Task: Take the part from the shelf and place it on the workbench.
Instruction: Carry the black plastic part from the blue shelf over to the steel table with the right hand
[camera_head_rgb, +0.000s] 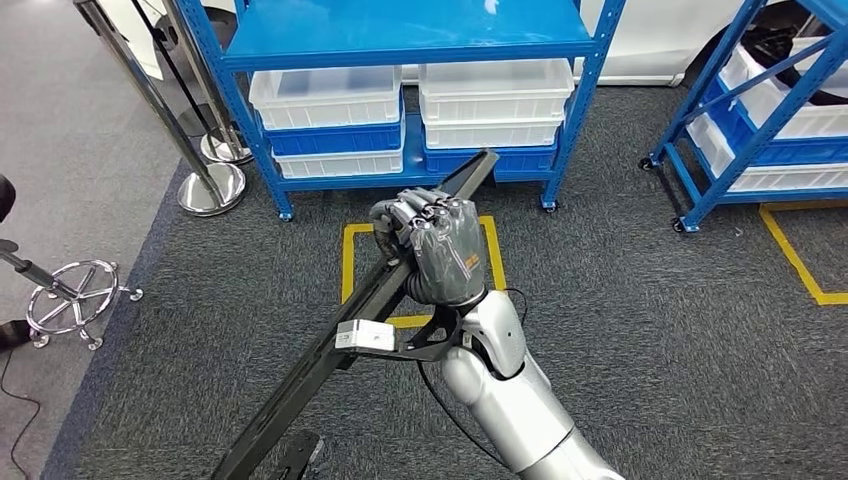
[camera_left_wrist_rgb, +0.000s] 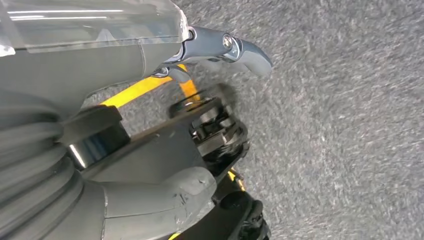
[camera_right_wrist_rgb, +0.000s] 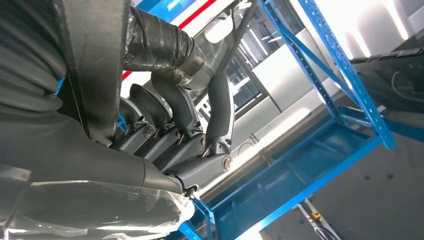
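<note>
The part (camera_head_rgb: 330, 345), a long flat black metal bar, runs from 7 to 1 o'clock above the grey carpet (camera_head_rgb: 650, 330). The right robot hand (camera_head_rgb: 435, 245) wraps its dark fingers around it, before the blue steel shelf (camera_head_rgb: 400, 40). The left robot hand (camera_left_wrist_rgb: 150, 170) is open over the carpet.

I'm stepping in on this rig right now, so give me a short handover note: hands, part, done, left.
Right hand: grips the long black bar, held slanting above the carpet in front of the blue shelf.
Left hand: hangs over the carpet; it is open.
Done: bar is off the shelf and in hand.
Left: carry it to the workbench and set it down.
</note>
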